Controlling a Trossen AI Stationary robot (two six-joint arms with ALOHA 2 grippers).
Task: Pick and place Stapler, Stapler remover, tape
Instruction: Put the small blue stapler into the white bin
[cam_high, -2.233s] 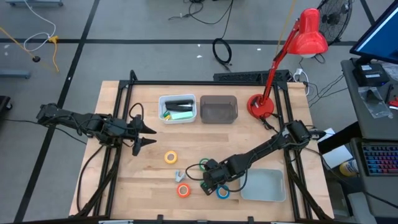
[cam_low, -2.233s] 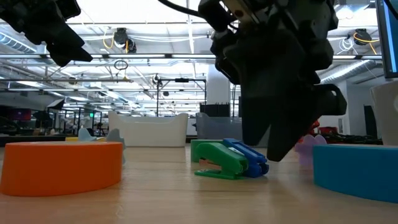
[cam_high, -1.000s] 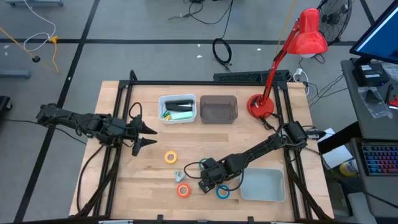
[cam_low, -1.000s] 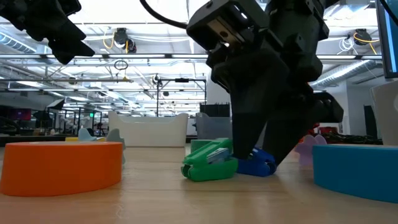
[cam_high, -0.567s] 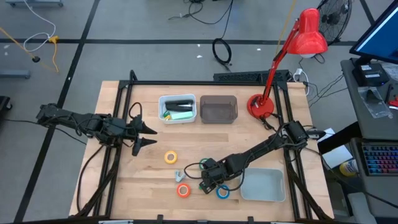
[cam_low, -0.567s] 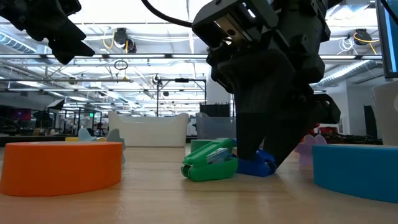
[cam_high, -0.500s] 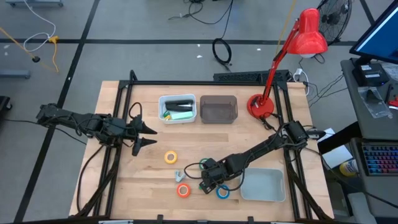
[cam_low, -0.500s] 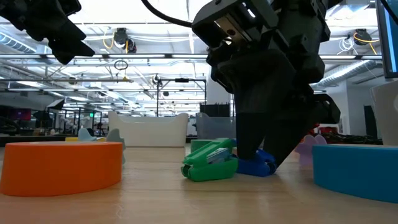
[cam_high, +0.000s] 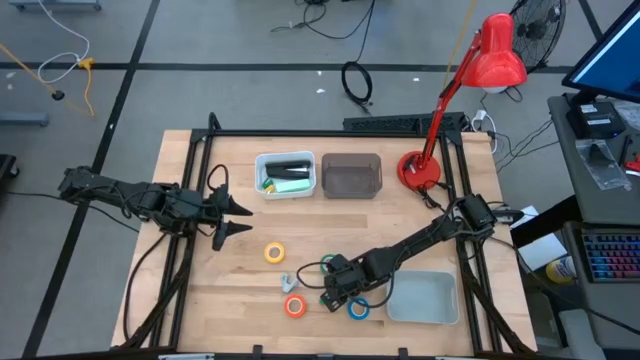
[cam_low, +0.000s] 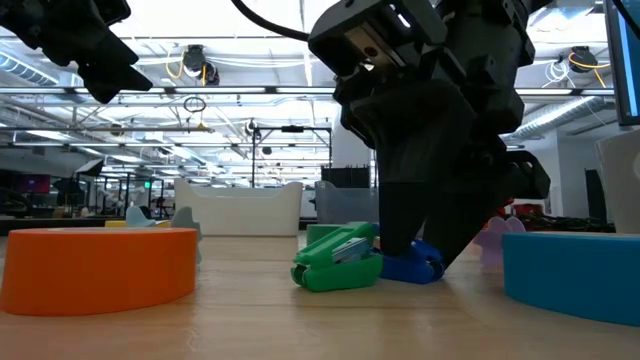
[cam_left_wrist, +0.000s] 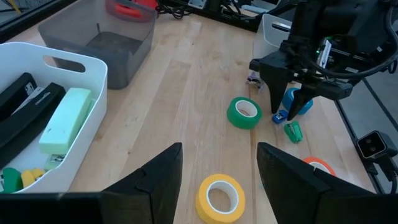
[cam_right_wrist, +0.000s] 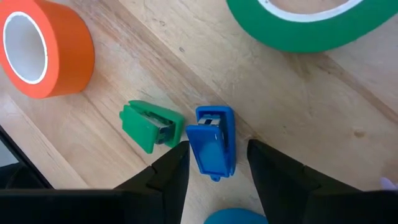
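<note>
My right gripper is open and low over the table. Its fingers straddle the small blue stapler, which lies flat on the wood. A green mini stapler lies just beside it. In the low view the two mini staplers sit side by side, green and blue. Orange tape, blue tape, green tape and yellow tape lie flat around them. A black stapler lies in the white bin. My left gripper hovers open at the table's left. My right gripper's fingers come from above, pointing down, close on either side of the blue mini stapler. I cannot tell whether they touch it.
A white bin and a grey bin stand at the far side. A pale tray sits near the right front corner. A red desk lamp stands far right. A small grey piece lies near the orange tape.
My right gripper came down around the blue mini stapler. The green mini stapler turned and slid slightly toward the table's left. In the last half second nothing has moved.
</note>
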